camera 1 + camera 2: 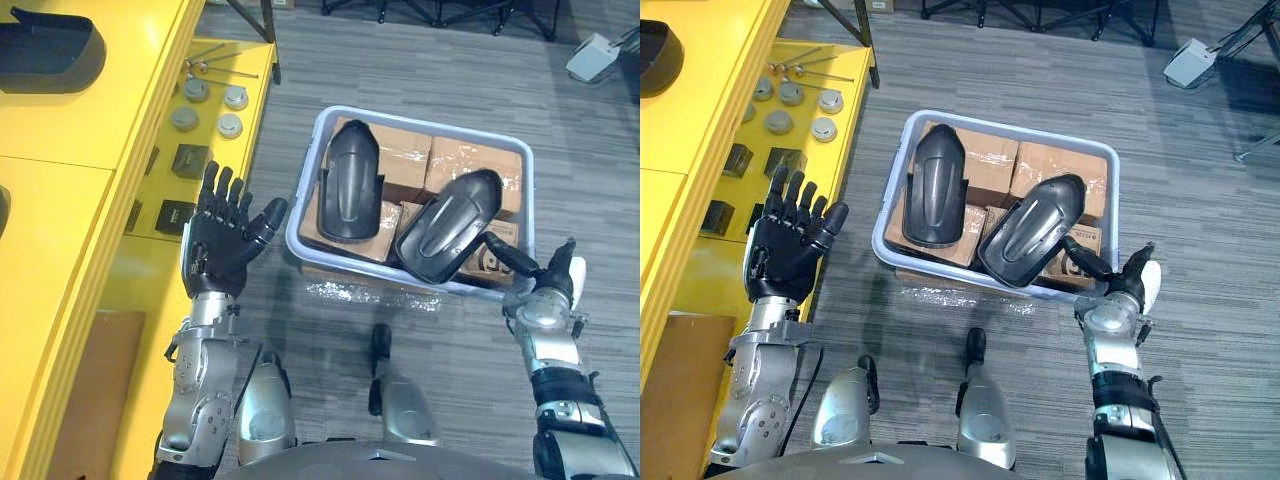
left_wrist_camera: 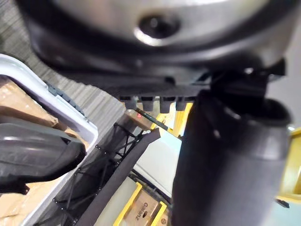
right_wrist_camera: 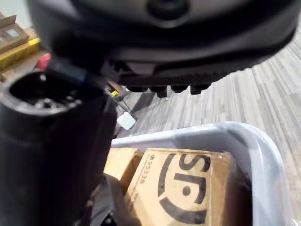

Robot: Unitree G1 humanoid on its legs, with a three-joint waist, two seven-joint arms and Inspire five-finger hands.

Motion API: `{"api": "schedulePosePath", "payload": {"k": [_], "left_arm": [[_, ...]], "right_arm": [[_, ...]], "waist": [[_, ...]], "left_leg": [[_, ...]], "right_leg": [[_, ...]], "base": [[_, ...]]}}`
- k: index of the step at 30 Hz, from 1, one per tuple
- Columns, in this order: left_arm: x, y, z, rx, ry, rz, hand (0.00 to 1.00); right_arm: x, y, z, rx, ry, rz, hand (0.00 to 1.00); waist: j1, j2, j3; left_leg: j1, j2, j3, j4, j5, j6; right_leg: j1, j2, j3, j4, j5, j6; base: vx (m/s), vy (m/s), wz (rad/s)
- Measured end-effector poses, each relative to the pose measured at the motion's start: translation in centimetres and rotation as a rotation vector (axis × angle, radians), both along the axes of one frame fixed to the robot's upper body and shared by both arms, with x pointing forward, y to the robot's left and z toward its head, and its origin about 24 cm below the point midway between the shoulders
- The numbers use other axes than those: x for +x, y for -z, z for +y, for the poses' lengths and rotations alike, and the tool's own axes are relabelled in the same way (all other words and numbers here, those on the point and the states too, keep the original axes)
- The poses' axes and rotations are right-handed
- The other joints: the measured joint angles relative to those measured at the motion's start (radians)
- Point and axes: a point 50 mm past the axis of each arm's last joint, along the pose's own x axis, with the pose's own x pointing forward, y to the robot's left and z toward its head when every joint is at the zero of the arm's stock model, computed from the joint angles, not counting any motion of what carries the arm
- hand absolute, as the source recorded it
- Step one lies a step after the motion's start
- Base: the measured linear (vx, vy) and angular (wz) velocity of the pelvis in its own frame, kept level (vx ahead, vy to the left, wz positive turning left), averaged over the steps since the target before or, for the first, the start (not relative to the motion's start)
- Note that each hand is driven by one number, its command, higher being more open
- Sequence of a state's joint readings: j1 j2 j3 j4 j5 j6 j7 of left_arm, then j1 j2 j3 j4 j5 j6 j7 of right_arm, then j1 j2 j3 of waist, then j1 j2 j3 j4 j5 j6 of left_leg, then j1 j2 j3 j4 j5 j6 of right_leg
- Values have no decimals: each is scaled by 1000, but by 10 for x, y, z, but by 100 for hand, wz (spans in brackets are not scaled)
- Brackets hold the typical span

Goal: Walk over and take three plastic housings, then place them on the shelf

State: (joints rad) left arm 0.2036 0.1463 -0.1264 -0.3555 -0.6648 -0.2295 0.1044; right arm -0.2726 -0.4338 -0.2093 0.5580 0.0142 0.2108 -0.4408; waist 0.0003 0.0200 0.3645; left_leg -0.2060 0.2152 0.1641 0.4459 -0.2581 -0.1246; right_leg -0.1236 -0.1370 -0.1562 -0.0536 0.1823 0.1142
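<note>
Left hand (image 1: 222, 240) is held raised beside the yellow shelf (image 1: 60, 200), palm toward the camera, fingers straight and spread, nothing gripped. Right hand (image 1: 545, 285) is seen off the near right corner of the pale bin (image 1: 305, 180). Its fingers are extended and nothing is held. One dark finger is pointed at the tilted housing (image 1: 450, 225); whether it touches cannot be told.

Two black plastic housings are noted in the bin, laid on cardboard boxes (image 1: 465, 160). The tilted housing lies diagonally at right, its lower end over the near rim. The other housing (image 1: 347, 185) lies lengthwise at left.

Round grey parts (image 1: 208, 105) and dark blocks (image 1: 190, 160) are set out on the shelf's lower level. A dark shell (image 1: 45, 50) is seen on the shelf top.
</note>
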Motion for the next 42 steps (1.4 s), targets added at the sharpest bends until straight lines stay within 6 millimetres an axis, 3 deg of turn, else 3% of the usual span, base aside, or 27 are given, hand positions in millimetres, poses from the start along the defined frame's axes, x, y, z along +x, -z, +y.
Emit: {"api": "schedulePosePath", "payload": {"k": [12,19,30,42], "left_arm": [[5,-1,-12,-23,73,-5,100],[5,8,-12,-14,78,33,100],[0,13,-12,-16,75,59,100],[-1,15,-19,-30,85,84,100]], "right_arm": [[35,-39,-23,-99,-97,21,100],[47,-47,-11,-153,-234,4,100],[44,-47,-3,-239,-309,73,100],[30,-27,-2,-221,-231,250,100]], "waist": [[10,34,60],[19,36,75],[16,37,76],[-4,37,76]], "left_leg": [[-12,-32,-8,-23,22,15],[-22,-33,-9,-14,23,16],[-24,-33,-5,-11,24,18],[-10,-32,12,-15,24,18]], "right_leg": [[-15,-26,-10,2,8,8],[-26,-29,-10,13,8,9],[-33,-29,-5,22,8,8],[-32,-29,11,26,8,8]], "base": [[-6,4,4],[-36,6,0],[-4,0,0],[-13,1,-3]]}}
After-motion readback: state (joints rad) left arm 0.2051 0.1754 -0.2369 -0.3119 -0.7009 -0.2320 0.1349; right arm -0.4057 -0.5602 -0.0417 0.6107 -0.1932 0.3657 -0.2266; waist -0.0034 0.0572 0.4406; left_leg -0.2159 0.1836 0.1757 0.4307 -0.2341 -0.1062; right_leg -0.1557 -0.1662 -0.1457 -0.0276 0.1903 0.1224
